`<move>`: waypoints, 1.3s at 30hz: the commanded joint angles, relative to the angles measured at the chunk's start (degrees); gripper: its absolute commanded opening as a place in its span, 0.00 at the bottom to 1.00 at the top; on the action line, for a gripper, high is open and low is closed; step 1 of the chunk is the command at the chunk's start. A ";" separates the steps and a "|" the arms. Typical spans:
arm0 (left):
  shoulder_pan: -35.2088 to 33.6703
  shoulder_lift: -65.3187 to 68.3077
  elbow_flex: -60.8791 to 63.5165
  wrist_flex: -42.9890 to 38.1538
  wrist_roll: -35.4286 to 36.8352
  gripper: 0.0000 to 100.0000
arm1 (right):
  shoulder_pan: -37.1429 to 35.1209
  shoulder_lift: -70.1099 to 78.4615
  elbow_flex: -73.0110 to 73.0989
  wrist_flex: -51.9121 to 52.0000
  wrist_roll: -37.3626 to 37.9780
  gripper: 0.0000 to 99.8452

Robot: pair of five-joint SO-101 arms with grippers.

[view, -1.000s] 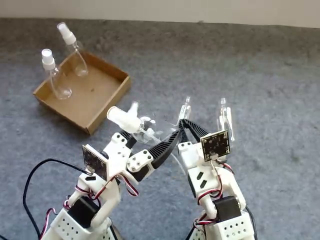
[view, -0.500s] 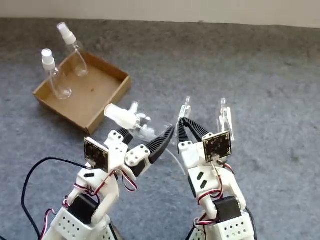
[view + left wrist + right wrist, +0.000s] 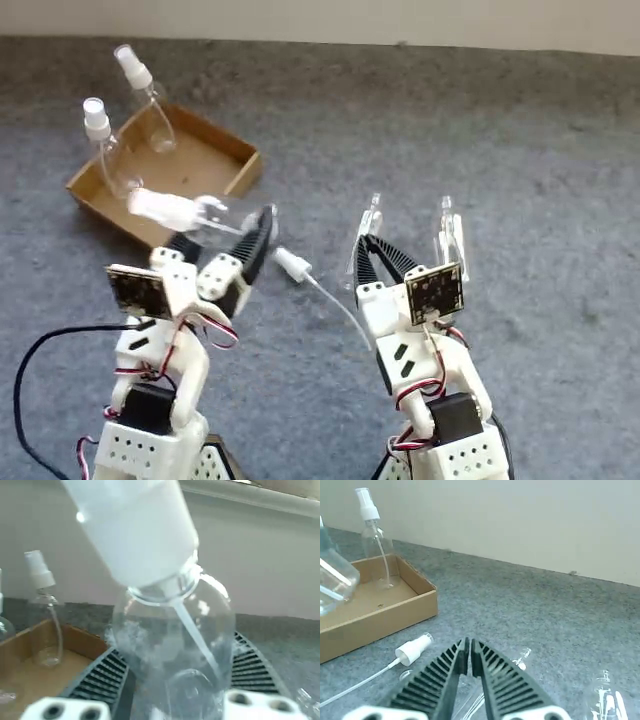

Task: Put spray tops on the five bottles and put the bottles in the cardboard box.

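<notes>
Noted: the held bottle (image 3: 172,630) by the cardboard box (image 3: 30,645) has its spray top (image 3: 135,525) blurred and cut off at the left wrist view's edge and its base hidden inside the left gripper (image 3: 175,647), while a lying bottle (image 3: 371,215) well apart from the box sits partly hidden behind the right gripper (image 3: 364,243).

Two bottles (image 3: 118,165) (image 3: 155,118) stand in box (image 3: 200,175), spray top (image 3: 292,265) to its right

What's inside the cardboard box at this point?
Two upright bottles with spray tops: the left bottle and the far bottle, both in corners of the cardboard box. The held bottle covers part of its near wall and floor.
</notes>
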 commanded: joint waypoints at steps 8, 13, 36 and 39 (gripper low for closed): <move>-9.98 -0.57 -14.20 0.35 -7.21 0.14 | 0.75 -0.84 6.90 -1.63 0.53 0.01; -10.07 -0.57 -14.64 0.35 -10.99 0.14 | 0.75 -0.84 6.90 -1.63 0.53 0.01; -10.33 62.64 -34.86 -20.48 -12.22 0.14 | 0.75 -0.75 6.90 -1.36 0.53 0.01; -10.68 72.22 -38.29 -25.05 -12.22 0.14 | 0.75 -0.66 6.90 -1.36 0.53 0.01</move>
